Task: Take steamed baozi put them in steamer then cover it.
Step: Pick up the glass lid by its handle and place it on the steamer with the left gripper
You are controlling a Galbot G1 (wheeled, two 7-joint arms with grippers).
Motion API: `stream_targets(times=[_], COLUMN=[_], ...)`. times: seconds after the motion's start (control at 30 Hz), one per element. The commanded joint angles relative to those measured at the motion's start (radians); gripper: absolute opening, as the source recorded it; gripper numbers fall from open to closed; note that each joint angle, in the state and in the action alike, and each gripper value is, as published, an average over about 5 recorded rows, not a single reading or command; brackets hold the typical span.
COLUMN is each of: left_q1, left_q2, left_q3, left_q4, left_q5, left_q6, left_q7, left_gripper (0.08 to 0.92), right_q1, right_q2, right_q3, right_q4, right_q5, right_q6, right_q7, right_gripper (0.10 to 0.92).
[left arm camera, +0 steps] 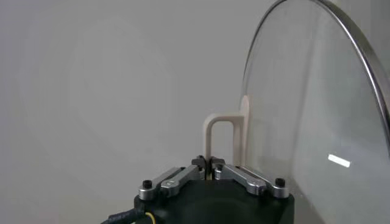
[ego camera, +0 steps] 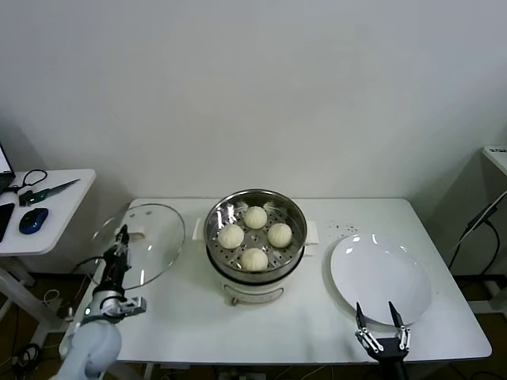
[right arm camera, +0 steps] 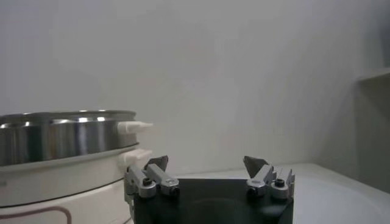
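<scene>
Four cream-white baozi (ego camera: 255,236) lie on the perforated tray inside the steel steamer (ego camera: 215,214) at the table's middle. My left gripper (ego camera: 122,234) is shut on the white handle (left arm camera: 224,139) of the clear glass cover (ego camera: 146,237) and holds the cover tilted on edge above the table's left end, left of the steamer. In the left wrist view the cover (left arm camera: 317,115) stands beside the handle. My right gripper (ego camera: 381,315) is open and empty at the table's front right, by the near edge of the plate. The steamer (right arm camera: 61,137) shows in the right wrist view.
A flat white plate (ego camera: 380,277) lies right of the steamer. A white side table (ego camera: 55,202) with a blue mouse (ego camera: 33,219) and cables stands to the left. A white shelf (ego camera: 495,158) is at the far right.
</scene>
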Motion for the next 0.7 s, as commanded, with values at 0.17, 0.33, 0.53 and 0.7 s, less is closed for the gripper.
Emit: stream_targets(times=[0.17, 0.33, 0.53, 0.7], left_q1=[0.003, -0.067, -0.179, -0.265], left_q2=[0.122, 0.128, 0.029, -0.102], left_q3=[0.058, 0.185, 0.383, 0.526], left_q4=[-0.312, -0.404, -0.431, -0.395], left_q5=[-0.104, -0.044, 0.117, 0.275], left_q6=[0.187, 0.319, 0.443, 0.477], left_q7=[0.171, 0.276, 0.387, 0.452], left_gripper=[0.133, 0.133, 0.133, 0.133], right_q1=[0.003, 0.003, 0.010, 0.015], right_q2=[0.005, 0.004, 0.003, -0.005], right_q3=[-0.008, -0.011, -0.011, -0.006], right_q4=[-0.001, -0.001, -0.009, -0.016], right_q5=[-0.077, -0.099, -0.098, -0.095], right_q6=[-0.017, -0.033, -0.032, -0.029], right_q7=[0.035, 0.050, 0.054, 0.053], right_gripper=[0.823, 0.823, 0.823, 0.823])
